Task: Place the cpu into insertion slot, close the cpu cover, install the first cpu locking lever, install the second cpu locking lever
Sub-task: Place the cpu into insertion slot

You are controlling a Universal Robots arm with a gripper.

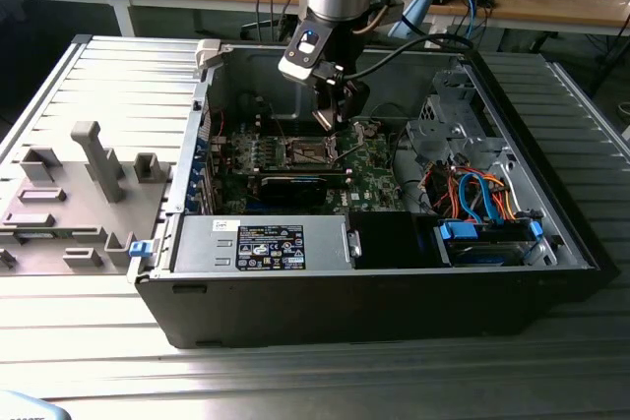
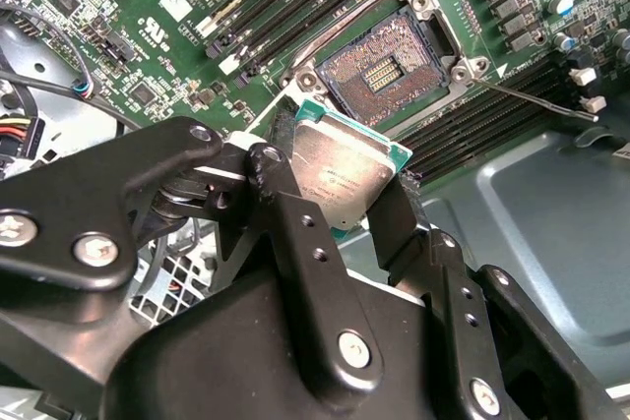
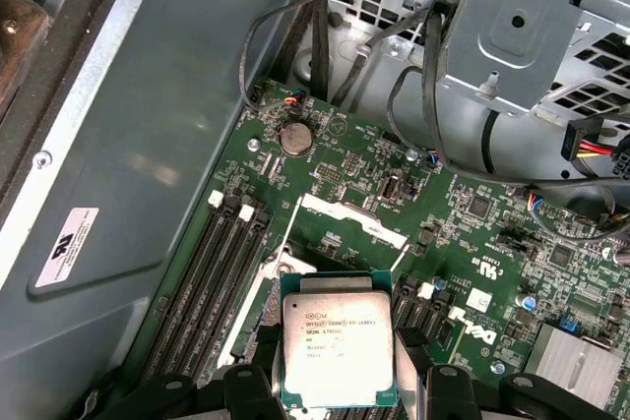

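The hand [image 1: 335, 113] hangs inside the open case [image 1: 345, 314], just above the green board [image 1: 379, 172]. It is clenched on the cpu [image 2: 345, 176], with fingers [image 2: 295, 233] pressed against two opposite edges and the silvery top turned up toward the first wrist view. The cpu is held clear of the board, not yet seated. The slot [image 2: 379, 68] lies bare, its dark pin field exposed, close by the chip. In the exterior view it sits at about 7 o'clock from the hand. The case rests on a ribbed metal table [image 1: 295, 381].
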